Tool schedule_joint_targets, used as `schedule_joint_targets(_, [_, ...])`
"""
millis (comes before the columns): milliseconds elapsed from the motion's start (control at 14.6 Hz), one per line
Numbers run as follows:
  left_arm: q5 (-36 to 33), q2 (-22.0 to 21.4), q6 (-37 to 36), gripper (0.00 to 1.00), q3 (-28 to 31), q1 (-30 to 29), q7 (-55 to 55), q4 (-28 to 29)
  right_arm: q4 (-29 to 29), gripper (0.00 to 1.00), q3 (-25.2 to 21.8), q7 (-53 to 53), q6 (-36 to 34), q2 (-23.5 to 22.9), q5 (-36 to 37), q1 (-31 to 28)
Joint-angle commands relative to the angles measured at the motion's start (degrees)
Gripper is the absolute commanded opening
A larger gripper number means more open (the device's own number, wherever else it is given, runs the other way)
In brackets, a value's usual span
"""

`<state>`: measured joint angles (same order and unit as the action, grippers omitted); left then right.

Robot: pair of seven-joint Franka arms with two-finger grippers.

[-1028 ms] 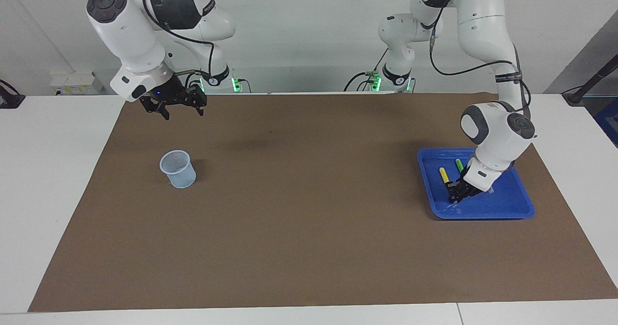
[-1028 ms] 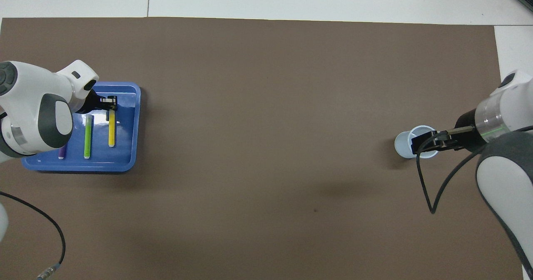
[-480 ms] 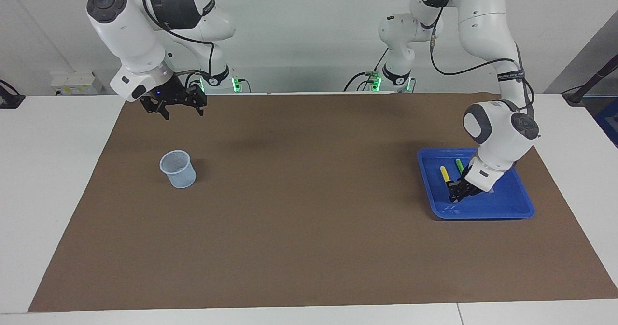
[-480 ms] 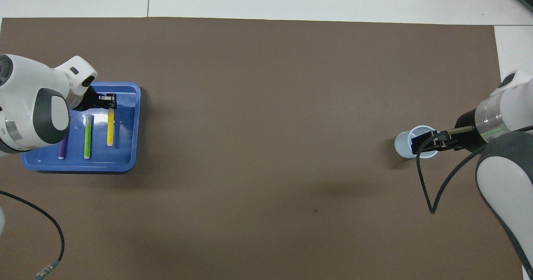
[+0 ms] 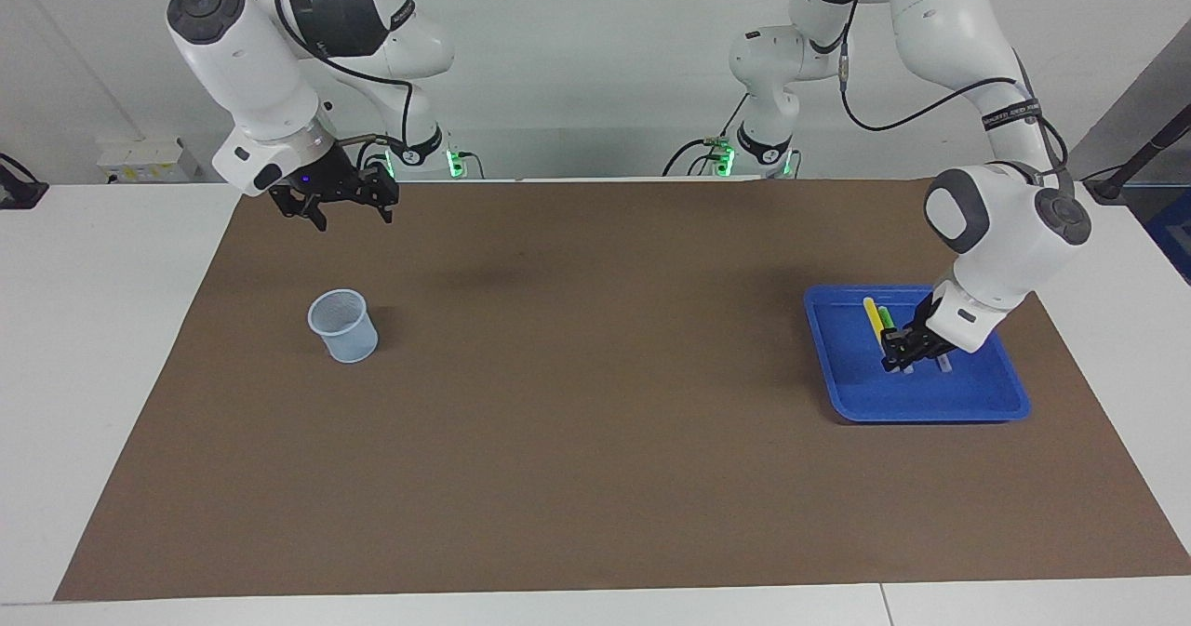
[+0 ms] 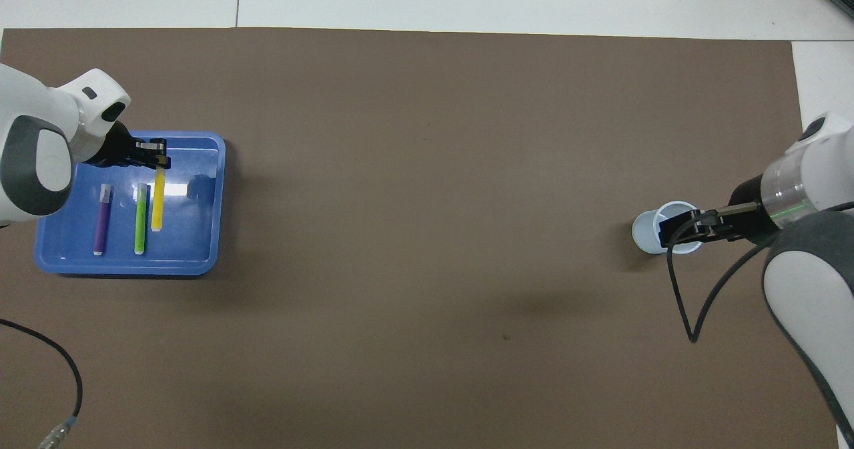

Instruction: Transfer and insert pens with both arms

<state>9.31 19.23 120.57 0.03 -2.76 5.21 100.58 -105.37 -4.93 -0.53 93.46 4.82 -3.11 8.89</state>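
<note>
A white table (image 5: 112,347) carries a brown mat (image 5: 595,440); a blue tray (image 5: 986,403) sits at the left arm's end and a pale cup (image 5: 343,326) at the right arm's end.

Change noted: a second ago the left gripper (image 5: 895,352) was down in the tray with its jaws around the yellow pen (image 5: 875,316), which lay flat. It has now risen, the jaws shut on that pen, which hangs clear of the tray floor, over the tray and close to the green pen (image 6: 141,219). The green pen and the purple pen (image 6: 101,219) lie untouched, side by side in the tray.

The right gripper (image 5: 344,207) has not moved; it waits in the air over the mat near its base, jaws wide and holding nothing.

Assessment: the first pick appears secured. The grip sits at one end of the pen, so swing during transport is a risk. Handover and insertion into the cup are not yet begun; two pens remain.
</note>
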Motion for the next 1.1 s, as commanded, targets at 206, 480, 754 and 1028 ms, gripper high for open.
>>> schedule_joint_targets(206, [2.8, -0.3, -1.2, 0.00, -0.1, 0.2, -17.1, -2.8, -2.0, 1.00, -0.1, -0.2, 1.4, 1.8, -1.4, 0.2])
schedule_joint_targets(480, [6.2, -0.6, -0.3, 0.00, 0.1, -0.2, -28.1, -4.7, -2.0, 1.00, -0.1, -1.0, 1.5, 1.8, -2.2, 0.2])
schedule_joint_targets(754, [6.4, -0.6, 1.4, 0.00, 0.1, -0.4, -39.7, -5.9, -2.0, 1.00, -0.1, -8.7, 1.6, 1.8, -3.3, -0.4])
schedule_joint_targets(1028, [11.9, -0.6, 8.6, 0.00, -0.1, -0.1, -55.4, -5.8, -2.0, 1.00, -0.2, -14.2, 1.6, 1.8, -5.5, -0.7])
